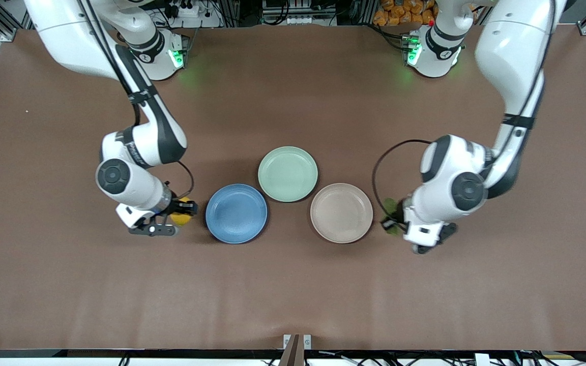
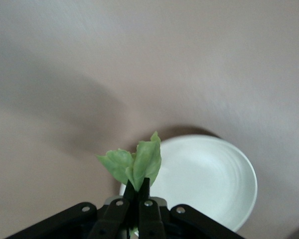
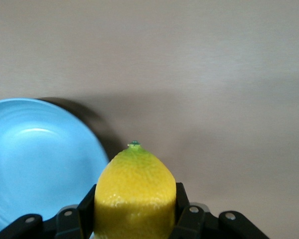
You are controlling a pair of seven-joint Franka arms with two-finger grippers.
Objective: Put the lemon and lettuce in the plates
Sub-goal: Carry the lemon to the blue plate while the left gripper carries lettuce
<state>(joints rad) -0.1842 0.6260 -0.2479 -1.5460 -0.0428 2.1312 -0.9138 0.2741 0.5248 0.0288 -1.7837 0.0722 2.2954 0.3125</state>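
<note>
I have the right gripper (image 1: 183, 212) clamped on the lemon (image 1: 181, 212) just off the blue plate (image 1: 236, 213) at its nine o'clock, the left gripper (image 1: 393, 219) pinching the lettuce (image 1: 390, 205) at the beige plate's (image 1: 341, 212) three o'clock, both poised to drop. The mint plate (image 1: 288, 174) at twelve blocks nothing.

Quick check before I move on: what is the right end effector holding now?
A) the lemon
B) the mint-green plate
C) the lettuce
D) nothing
A: the right end effector is shut on the lemon, beside the blue plate at the right arm's end; the left end effector grips the lettuce.
</note>
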